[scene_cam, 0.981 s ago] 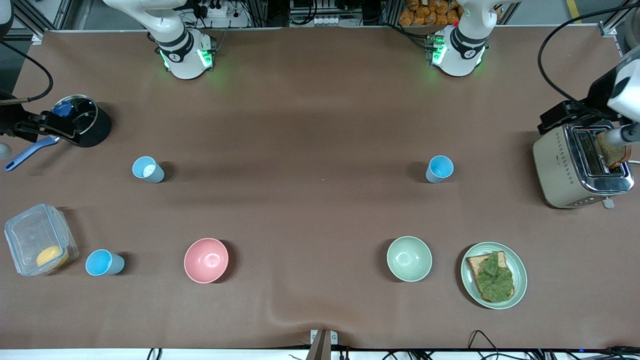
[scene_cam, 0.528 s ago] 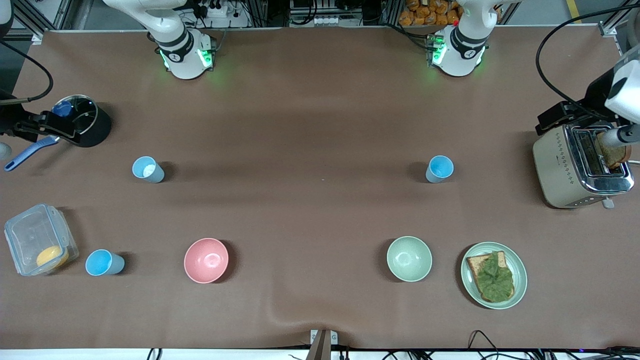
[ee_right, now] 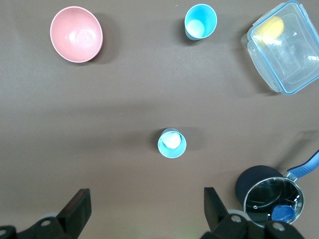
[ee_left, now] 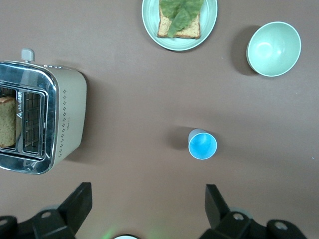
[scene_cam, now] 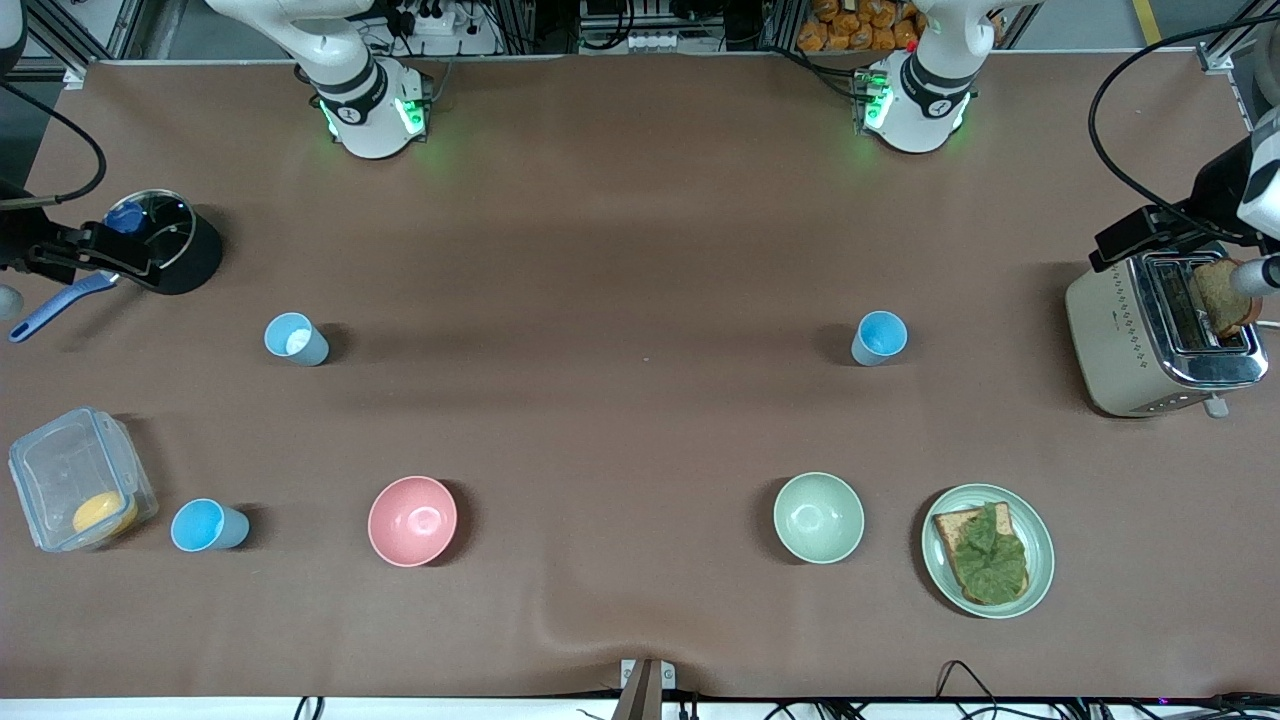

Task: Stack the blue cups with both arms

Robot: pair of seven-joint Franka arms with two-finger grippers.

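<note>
both arms wait, raised high over the table near their bases. the left gripper (ee_left: 144,209) hangs with fingers spread wide. the right gripper (ee_right: 144,209) looks likewise, though only its fingertips (ee_right: 77,204) show.

Bowls (scene_cam: 412,520), toaster (scene_cam: 1160,335), pot (scene_cam: 165,255)

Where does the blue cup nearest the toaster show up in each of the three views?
Front view: blue cup stands between the toaster and mid-table, farther from the camera than the pale green bowl.
Left wrist view: mid-picture.
Right wrist view: not in it.
Shared landmark: the pale green bowl.
</note>
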